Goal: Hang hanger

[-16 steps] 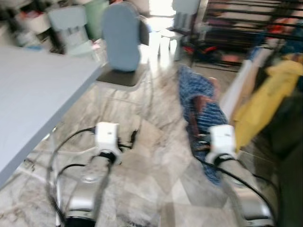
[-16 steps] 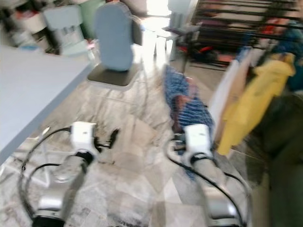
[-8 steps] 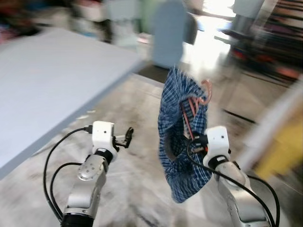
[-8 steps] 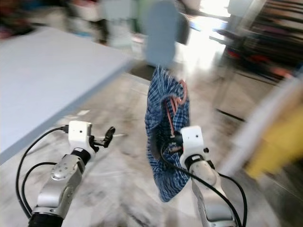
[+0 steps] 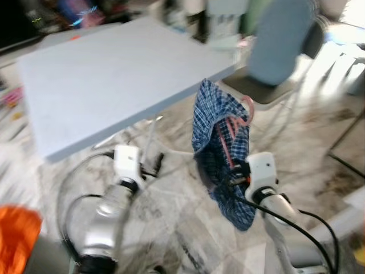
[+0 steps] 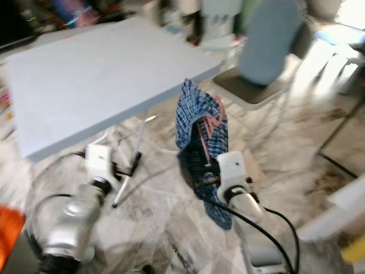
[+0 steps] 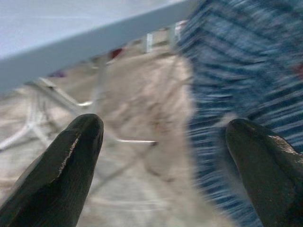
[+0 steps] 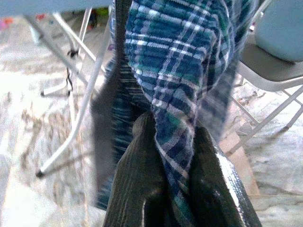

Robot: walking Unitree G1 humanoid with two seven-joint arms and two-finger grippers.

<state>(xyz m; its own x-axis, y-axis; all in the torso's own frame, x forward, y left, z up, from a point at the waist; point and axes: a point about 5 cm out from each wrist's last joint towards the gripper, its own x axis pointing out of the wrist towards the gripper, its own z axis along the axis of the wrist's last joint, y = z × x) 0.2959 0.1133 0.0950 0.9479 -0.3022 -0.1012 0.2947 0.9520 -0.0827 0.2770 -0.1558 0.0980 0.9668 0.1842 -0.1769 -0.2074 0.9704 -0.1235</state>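
Here the right gripper (image 8: 173,156) is clamped on the blue plaid shirt (image 5: 219,142), which drapes a pink hanger (image 5: 242,111) held up beside the grey table (image 5: 108,74). The left gripper (image 7: 165,156), fingers apart, hovers below the table's edge. Beyond the table stands a chair (image 5: 279,51).

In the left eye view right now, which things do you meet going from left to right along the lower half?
Orange cloth → left gripper, open → blue checked shirt on a pink hanger → right gripper, shut on the shirt.
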